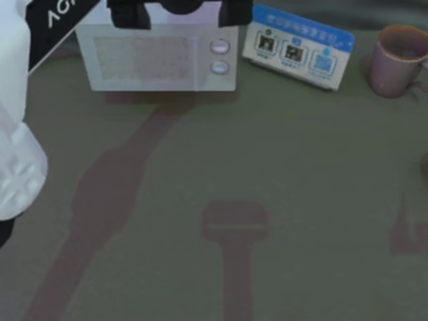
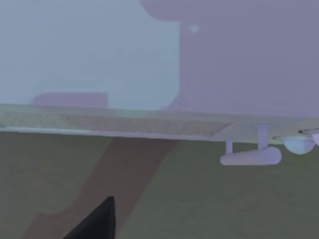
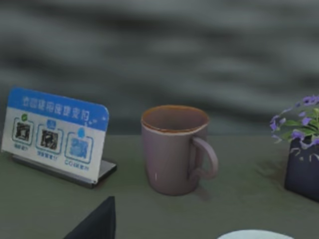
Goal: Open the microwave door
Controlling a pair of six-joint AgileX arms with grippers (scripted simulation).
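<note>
The microwave (image 1: 157, 60) sits at the tabletop's (image 1: 267, 174) far left edge, its door (image 1: 142, 59) flush shut, the left gripper (image 1: 177, 12) above its top — jaws' state I cannot tell — with open tabletop in front.

White microwave (image 1: 158, 57), grey-speckled microwave door (image 1: 140, 59)

Dim, even light falls on the table (image 1: 281, 167), where soft reddish arm shadows stretch from the microwave (image 1: 157, 60) toward the near edge. All 3 views are blurred; the wall behind the mug (image 3: 174, 149) is smeared.
</note>
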